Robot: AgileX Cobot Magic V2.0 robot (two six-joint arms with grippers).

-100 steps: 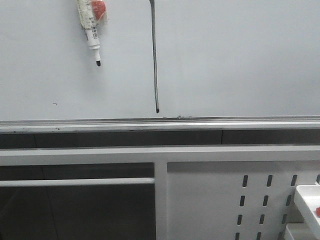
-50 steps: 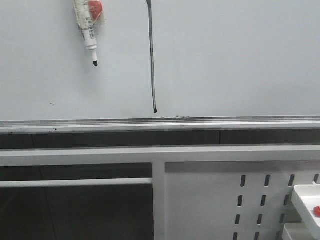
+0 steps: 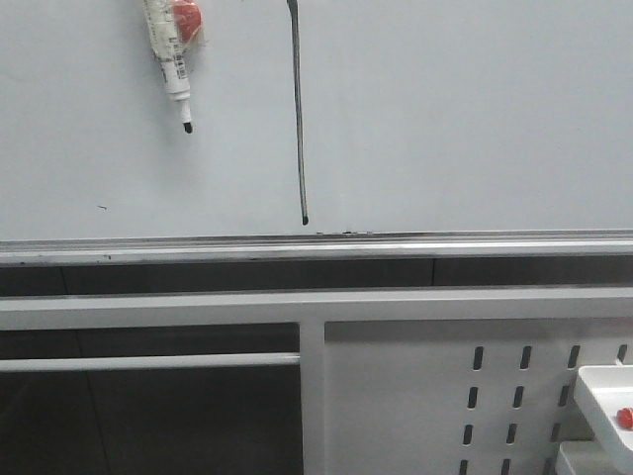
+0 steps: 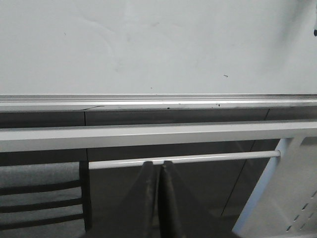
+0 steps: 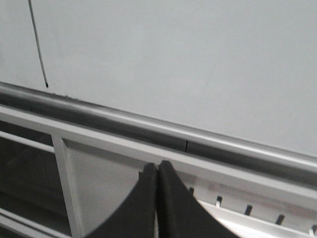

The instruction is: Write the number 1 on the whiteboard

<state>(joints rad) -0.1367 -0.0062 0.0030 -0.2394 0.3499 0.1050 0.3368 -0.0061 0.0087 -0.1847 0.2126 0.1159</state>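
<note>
**The stroke is on the board, both grippers closed and empty**

The whiteboard (image 3: 465,119) stands upright and takes up the whole upper part of what I can see from the front, with its silver rail (image 3: 316,245) running straight along the lower edge. No tabletop is in sight, so the board's own edges have to serve for places. The number 1 (image 3: 298,109) is a long thin black line, slightly bowed, with a small hook at the board's upper edge and a dark blob where it ends just above the rail, a little left of the board's middle. The same stroke shows in the right wrist view (image 5: 38,42), stopping just short of the rail there too.

To the left of the stroke, well apart from it, a white marker pen (image 3: 170,54) hangs against the board, tilted, black tip down, with something red (image 3: 187,18) beside its upper end. What holds it is out of view.

Below the rail is a white frame with a slotted panel (image 3: 445,396) at the lower right.

The left gripper (image 4: 157,176) has its dark fingers pressed together with nothing between them. The right gripper (image 5: 157,178) is the same: fingers touching, nothing held. Both sit below the rail, off the board.
</note>
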